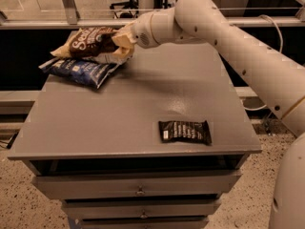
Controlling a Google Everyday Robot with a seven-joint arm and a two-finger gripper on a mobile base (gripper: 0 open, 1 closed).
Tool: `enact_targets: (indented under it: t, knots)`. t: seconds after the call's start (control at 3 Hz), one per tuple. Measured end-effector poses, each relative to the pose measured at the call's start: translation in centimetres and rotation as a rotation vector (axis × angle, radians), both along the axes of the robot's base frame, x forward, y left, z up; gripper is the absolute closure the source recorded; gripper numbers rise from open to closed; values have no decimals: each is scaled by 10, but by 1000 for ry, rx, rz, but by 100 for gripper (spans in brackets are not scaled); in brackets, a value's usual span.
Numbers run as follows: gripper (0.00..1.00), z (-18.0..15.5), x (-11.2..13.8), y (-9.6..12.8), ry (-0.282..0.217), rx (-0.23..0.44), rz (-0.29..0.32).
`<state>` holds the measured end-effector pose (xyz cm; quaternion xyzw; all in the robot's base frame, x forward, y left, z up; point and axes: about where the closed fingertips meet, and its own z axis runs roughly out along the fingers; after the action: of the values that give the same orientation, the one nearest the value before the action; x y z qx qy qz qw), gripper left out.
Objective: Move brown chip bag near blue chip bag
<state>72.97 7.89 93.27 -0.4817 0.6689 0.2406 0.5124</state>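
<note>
The brown chip bag (pixel 90 43), dark brown with white script and pale tan edges, is held at the far left of the grey cabinet top, just above and overlapping the far edge of the blue chip bag (pixel 81 71). The blue bag lies flat near the far-left corner. My gripper (pixel 121 39) is at the brown bag's right end and is shut on it. The white arm (pixel 224 42) reaches in from the right.
A small flat black wrapped bar (pixel 185 131) lies near the front right of the cabinet top (pixel 133 109). Drawers (pixel 138 187) sit below the front edge. A railing and glass wall (pixel 66 4) run behind the cabinet.
</note>
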Motion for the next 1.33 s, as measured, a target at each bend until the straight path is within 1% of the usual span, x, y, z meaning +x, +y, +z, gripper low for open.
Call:
enact_targets:
  t: [0.33,0.67,1.0,1.33]
  knots:
    - [100,-14,-16,7,23,-3,39]
    - [77,-25,-28,10,53,-14,57]
    - [53,-31,-31,14,65,-28,47]
    - [30,-37,-25,23,71,-46,17]
